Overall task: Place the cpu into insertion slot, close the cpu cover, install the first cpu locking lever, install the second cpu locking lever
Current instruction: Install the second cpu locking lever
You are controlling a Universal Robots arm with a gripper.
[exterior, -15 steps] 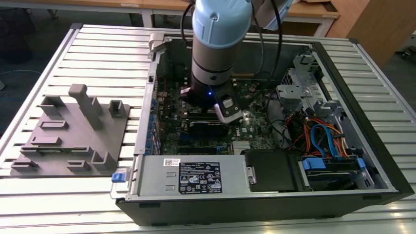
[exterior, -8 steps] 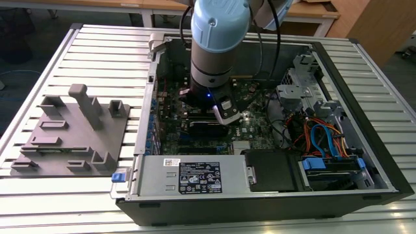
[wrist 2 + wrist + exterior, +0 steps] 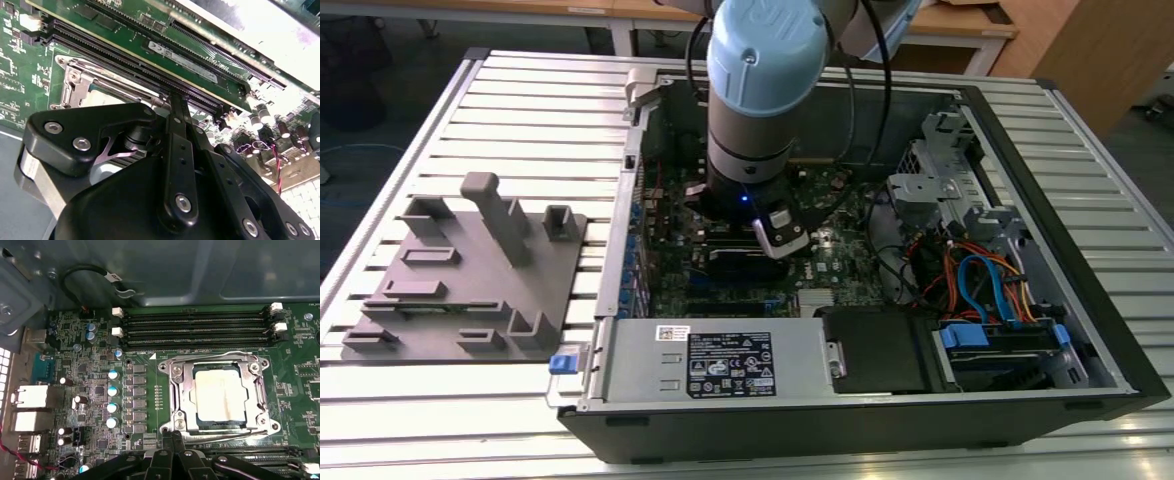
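In the first wrist view the cpu (image 3: 219, 394), a pale metal square, lies flat in the insertion slot (image 3: 264, 421). The silvery cpu cover (image 3: 186, 390) is folded down around it, framing its top. One thin wire lever (image 3: 220, 356) runs along the slot's edge beside the memory slots. A second lever (image 3: 235, 434) runs along the opposite edge. My gripper (image 3: 173, 436) stands at a corner of the slot by that second lever, with its black fingers together. The second wrist view shows the fingertips (image 3: 177, 97) at the cover's (image 3: 75, 85) edge. In the exterior view the gripper (image 3: 781, 240) is low over the motherboard.
The open computer case (image 3: 854, 420) lies on a slatted table, with drive bays and cables on the exterior view's right. A grey fixture block (image 3: 467, 280) sits at the exterior view's left. Long black memory slots (image 3: 195, 330) and a row of capacitors (image 3: 113, 390) border the socket.
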